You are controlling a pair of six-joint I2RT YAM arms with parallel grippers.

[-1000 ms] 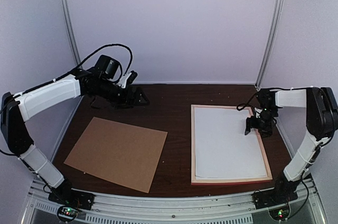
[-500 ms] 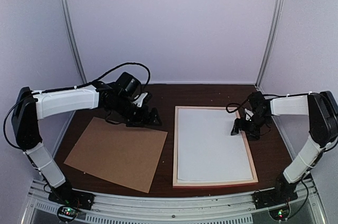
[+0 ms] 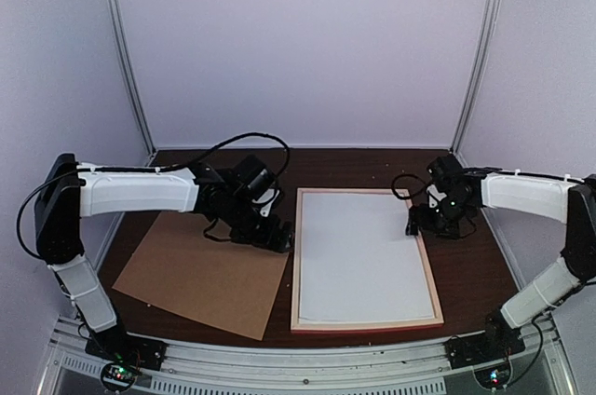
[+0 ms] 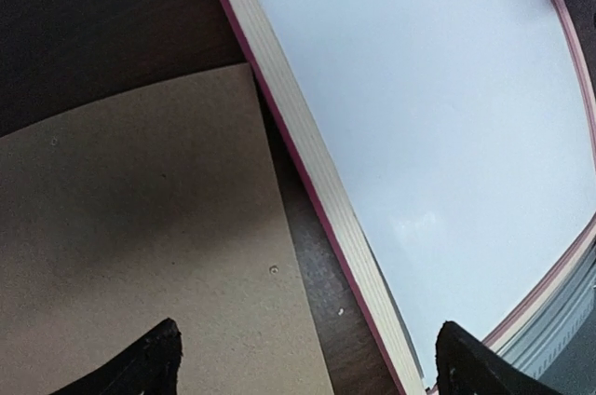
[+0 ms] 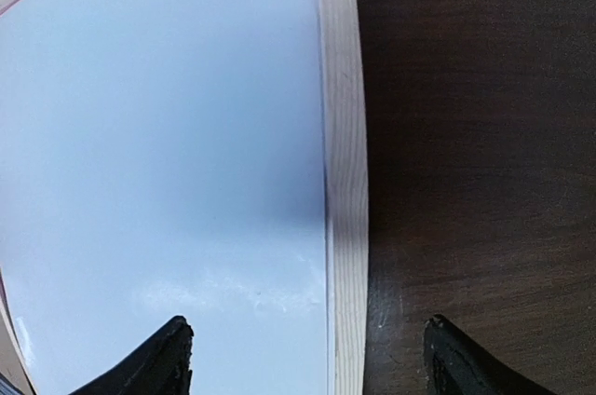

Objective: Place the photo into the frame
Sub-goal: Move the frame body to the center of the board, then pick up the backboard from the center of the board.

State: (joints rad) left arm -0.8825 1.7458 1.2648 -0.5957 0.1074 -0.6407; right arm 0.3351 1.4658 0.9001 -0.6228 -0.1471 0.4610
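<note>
While spread wide above the edge of brown cardboard [image 3: 200, 269] and left rim of frame [image 3: 365, 326]: left claw [image 3: 277, 238] | frame flat on table [image 3: 466, 265], centre-right, white sheet [image 3: 358, 251] filling it | right claw [image 3: 421, 224] likewise spread, astride right rim.

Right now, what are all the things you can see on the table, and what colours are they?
frame: one, pink rim with pale wood, lying flat on the right half of the table.
white sheet: one, white, filling the inside of the frame.
cardboard board: one, brown, lying flat to the left of the frame.
table: one, dark brown, under everything.
left arm and right arm: two, white and black, reaching in from the sides.
left tool: one, black, open, above the frame's left edge.
right tool: one, black, open, above the frame's right rim.
</note>
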